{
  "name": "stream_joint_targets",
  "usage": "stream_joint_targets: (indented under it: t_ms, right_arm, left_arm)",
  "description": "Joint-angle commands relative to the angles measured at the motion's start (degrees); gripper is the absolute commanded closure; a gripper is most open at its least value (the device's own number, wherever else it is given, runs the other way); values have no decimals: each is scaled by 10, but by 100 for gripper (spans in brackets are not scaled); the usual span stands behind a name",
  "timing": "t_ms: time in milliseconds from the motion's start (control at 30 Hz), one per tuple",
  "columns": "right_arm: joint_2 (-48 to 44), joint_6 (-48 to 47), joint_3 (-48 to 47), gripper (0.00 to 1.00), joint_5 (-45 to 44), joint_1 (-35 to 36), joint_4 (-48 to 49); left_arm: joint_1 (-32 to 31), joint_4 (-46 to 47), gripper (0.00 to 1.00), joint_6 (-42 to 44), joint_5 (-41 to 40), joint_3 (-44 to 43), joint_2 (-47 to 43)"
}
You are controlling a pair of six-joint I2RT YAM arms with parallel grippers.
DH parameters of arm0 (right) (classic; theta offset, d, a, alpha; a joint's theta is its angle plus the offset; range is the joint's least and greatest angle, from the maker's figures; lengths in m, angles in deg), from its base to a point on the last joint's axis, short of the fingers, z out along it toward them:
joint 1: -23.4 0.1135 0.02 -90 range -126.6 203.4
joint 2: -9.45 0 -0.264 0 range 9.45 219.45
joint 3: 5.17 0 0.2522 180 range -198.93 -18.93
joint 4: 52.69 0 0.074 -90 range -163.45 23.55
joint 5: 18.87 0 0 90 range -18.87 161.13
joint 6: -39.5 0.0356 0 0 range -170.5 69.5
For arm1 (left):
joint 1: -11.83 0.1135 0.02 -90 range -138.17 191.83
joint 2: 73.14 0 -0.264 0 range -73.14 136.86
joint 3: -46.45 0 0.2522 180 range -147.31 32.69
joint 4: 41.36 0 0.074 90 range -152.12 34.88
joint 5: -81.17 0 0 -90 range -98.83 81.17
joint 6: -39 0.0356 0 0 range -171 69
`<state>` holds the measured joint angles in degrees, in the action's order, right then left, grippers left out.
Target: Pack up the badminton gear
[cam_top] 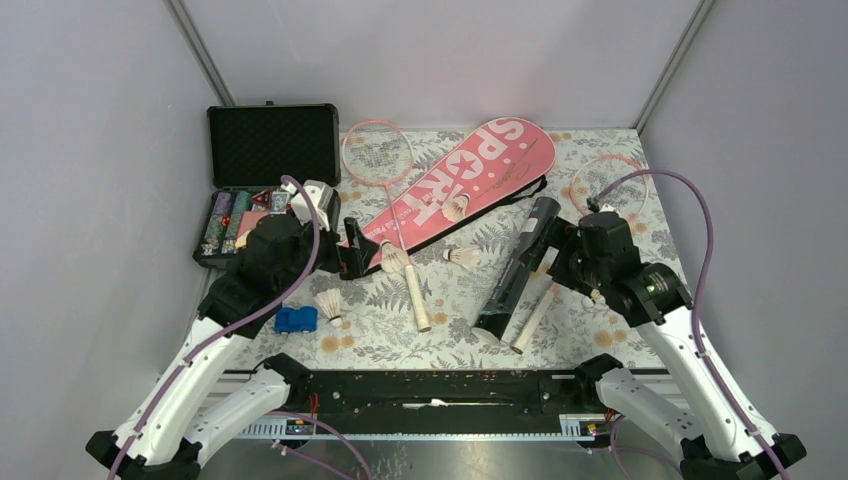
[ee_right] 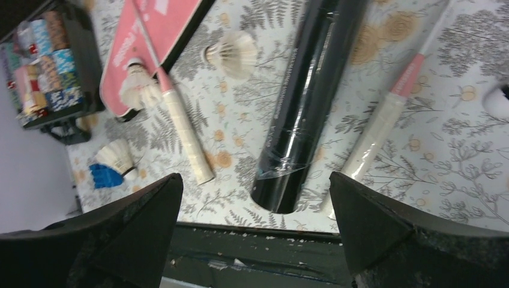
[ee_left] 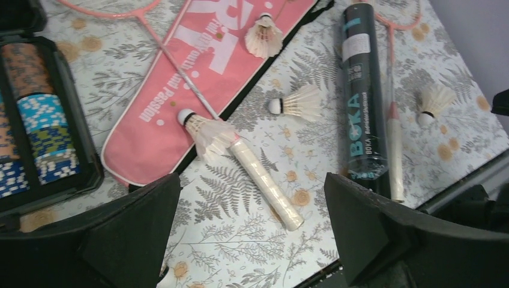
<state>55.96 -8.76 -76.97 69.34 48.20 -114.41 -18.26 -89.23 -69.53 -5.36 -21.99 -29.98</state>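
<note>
The pink "SPORT" bag (cam_top: 470, 175) lies diagonally at the back. One pink racket (cam_top: 378, 152) rests across it, its white handle (ee_left: 267, 186) pointing at the near edge. The second racket (cam_top: 605, 180) lies at the right, its handle (ee_right: 375, 135) beside the long black tube (cam_top: 515, 270). Several white shuttlecocks are scattered about: one (cam_top: 456, 208) on the bag, one (ee_left: 207, 133) against the first racket's shaft, one (ee_left: 298, 104) mid-table. My left gripper (ee_left: 252, 222) hovers open above the first handle's end. My right gripper (ee_right: 255, 222) hovers open over the tube's middle. Neither holds anything.
An open black case (cam_top: 262, 180) of poker chips stands at the back left. A small blue block (cam_top: 296, 319) lies near the front left beside another shuttlecock (cam_top: 328, 303). Grey walls close in both sides and the back. A black rail (cam_top: 430, 390) runs along the near edge.
</note>
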Motion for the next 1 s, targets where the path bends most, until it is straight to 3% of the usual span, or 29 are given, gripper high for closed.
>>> stream_joint_targets:
  t_ms: [0, 200, 467, 967]
  right_arm:
    - [10, 21, 23, 1, -72, -2, 2]
    - [42, 28, 89, 1, -47, -2, 72]
    - [107, 39, 206, 1, -9, -2, 260]
    - [231, 46, 204, 3, -28, -2, 297]
  left_arm:
    - [2, 12, 1, 12, -82, 22, -13]
    - [2, 36, 1, 22, -147, 80, -57]
    - [2, 52, 1, 49, -132, 106, -79]
    - [2, 53, 1, 59, -106, 106, -62]
